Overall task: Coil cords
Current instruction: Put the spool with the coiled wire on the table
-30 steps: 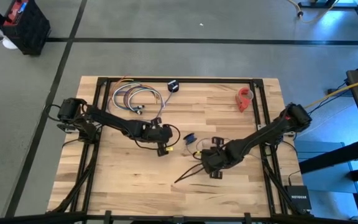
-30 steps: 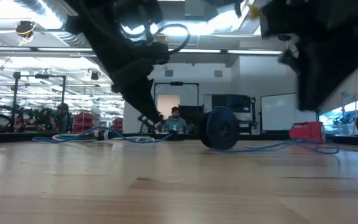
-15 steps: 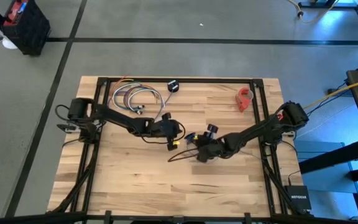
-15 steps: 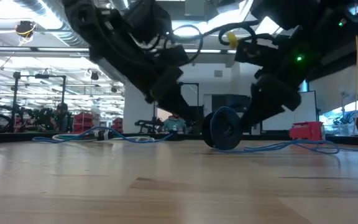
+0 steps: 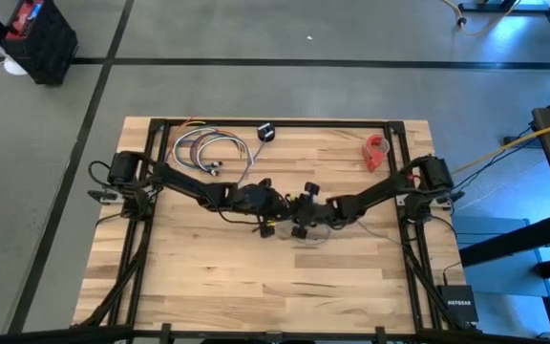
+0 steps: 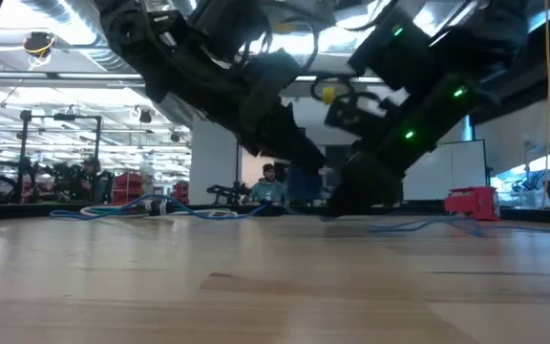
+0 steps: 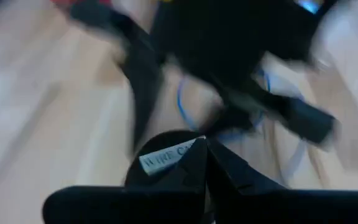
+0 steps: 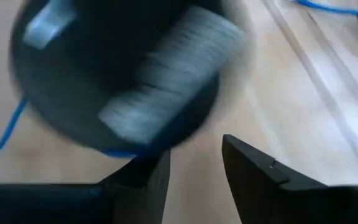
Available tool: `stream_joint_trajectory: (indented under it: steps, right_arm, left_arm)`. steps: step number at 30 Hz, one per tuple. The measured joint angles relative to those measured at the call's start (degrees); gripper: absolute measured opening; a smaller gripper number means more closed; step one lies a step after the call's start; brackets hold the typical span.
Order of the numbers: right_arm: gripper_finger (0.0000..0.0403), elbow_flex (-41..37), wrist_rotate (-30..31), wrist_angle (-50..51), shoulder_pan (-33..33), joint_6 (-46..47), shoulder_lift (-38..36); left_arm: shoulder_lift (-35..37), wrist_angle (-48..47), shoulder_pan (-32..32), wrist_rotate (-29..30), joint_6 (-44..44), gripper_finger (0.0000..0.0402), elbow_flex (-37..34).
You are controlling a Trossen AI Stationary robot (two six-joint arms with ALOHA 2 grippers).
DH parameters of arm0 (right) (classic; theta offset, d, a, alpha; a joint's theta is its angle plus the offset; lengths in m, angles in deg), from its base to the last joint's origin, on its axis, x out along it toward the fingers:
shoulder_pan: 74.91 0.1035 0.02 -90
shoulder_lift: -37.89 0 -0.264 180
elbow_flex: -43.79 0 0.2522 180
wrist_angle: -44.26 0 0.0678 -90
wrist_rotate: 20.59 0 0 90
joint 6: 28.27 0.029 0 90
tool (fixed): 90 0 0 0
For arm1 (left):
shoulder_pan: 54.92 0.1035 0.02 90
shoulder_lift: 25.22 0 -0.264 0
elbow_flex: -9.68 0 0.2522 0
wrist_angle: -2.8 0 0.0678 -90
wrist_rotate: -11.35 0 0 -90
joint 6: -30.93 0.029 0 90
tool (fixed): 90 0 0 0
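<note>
**Both grippers meet at the cord near the table's middle**

Here the thin blue cord [image 6: 418, 226] lies in loose loops on the wooden table [image 5: 208, 277], near its middle, and trails a little toward the right edge. Its round black disc [image 8: 114, 74] fills the right wrist view, blurred, with blue cord running from under it. The 2 grippers come together over this spot. The left gripper [image 5: 273, 204] reaches in from the left edge with its fingers pressed together; whether it pinches the cord cannot be told. The right gripper [image 5: 299, 212] reaches in from the right edge, its 2 fingers [image 8: 253, 174] parted with a gap between them, just beside the disc and not clamped on it.

Toward the far edge lie a bundle of coloured wires [image 5: 203, 150], a separate small black disc [image 5: 266, 133], and a red object [image 5: 377, 151] near the far right corner.
</note>
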Motion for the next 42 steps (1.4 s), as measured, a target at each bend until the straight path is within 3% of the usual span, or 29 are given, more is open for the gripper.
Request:
stream_joint_trajectory:
  steps: [9, 12, 19, 24, 31, 37, 42]
  right_arm:
    - [0.0149, 4.99, 0.92, 27.52, 1.35, 0.97, -4.42]
    - [0.0149, 7.46, 1.43, 35.52, 3.15, 2.95, -7.26]
    - [0.0150, 7.98, -0.13, 38.56, 6.99, 11.73, -8.94]
    - [0.0151, 7.85, -0.75, 43.73, 10.05, 16.74, -8.79]
    - [0.0152, 3.31, 3.11, 46.95, 16.85, 23.68, -11.26]
    - [0.0152, -4.00, 7.67, 42.97, 21.23, 32.36, -17.84]
    - [0.0152, -7.70, 11.70, 37.93, 23.89, 35.14, -20.47]
  left_arm:
    - [3.47, -15.67, -0.25, 0.46, -3.31, 0.0000, -0.13]
    - [6.42, -16.05, -0.41, 1.46, -2.92, 0.0000, -0.09]
    - [7.40, -11.44, 0.39, 1.42, -0.74, 0.0010, 0.55]
    - [5.24, -14.22, 1.53, -3.22, -0.37, 0.0079, 2.40]
    - [-0.03, -38.89, 1.16, -3.88, 4.05, 0.0164, 16.78]
    - [-3.60, -39.53, 1.51, -1.89, 11.10, 0.0176, 20.04]
    - [-3.80, -36.93, 2.06, 1.40, 13.38, 0.0153, 20.09]
